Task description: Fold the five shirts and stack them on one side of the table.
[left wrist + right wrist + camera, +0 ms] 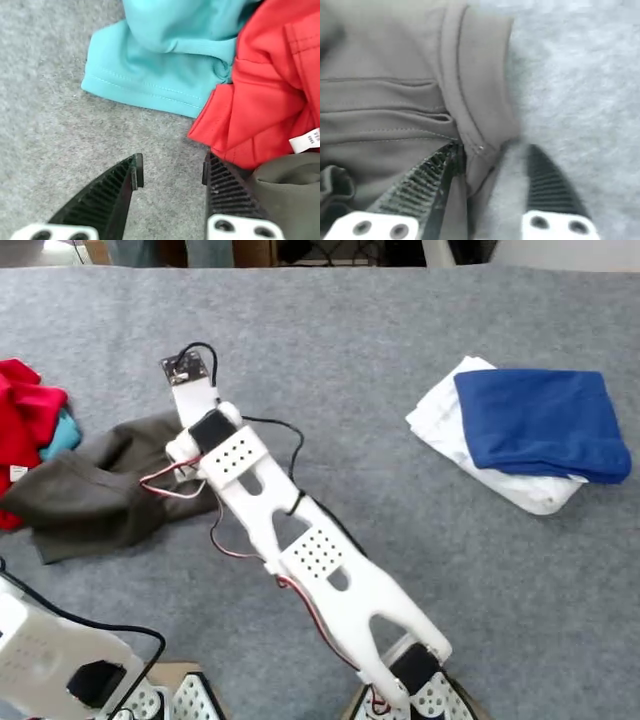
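A crumpled grey-brown shirt lies at the table's left, touching a red shirt and a teal shirt. My right arm stretches from the front edge to the grey-brown shirt's right side. In the right wrist view my right gripper is open, with a folded edge of the grey-brown shirt lying between its fingers. My left gripper is open over bare table, beside the red shirt, the teal shirt and the grey-brown shirt.
At the right, a folded blue shirt rests on a folded white shirt. The grey felt table is bare in the middle and at the back. The left arm's base sits at the front left corner.
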